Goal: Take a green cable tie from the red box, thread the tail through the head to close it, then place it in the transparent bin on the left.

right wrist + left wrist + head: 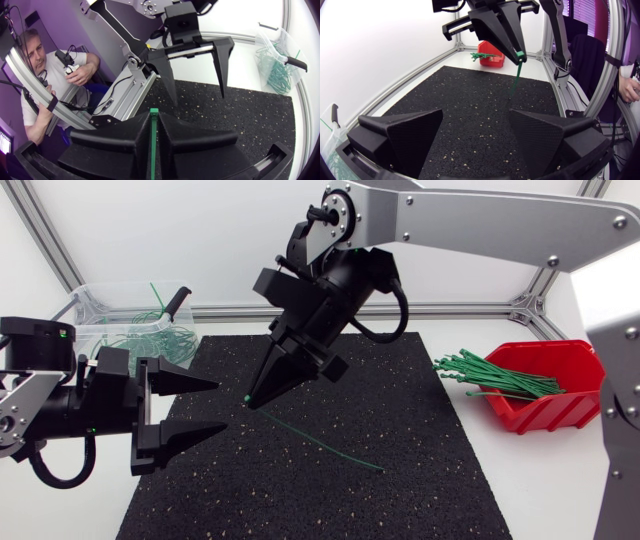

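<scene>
Two right jaws clamp the green cable tie (320,442) by its head end, its tail trailing down toward the black mat (420,410); that arm slants steeply down over mid-desk. My left jaws stand wide apart, level, pointed at the tie, touching nothing.

Bin (95,305) left of mat (400,440); box (545,415) right; cable ties (500,375) in box
</scene>
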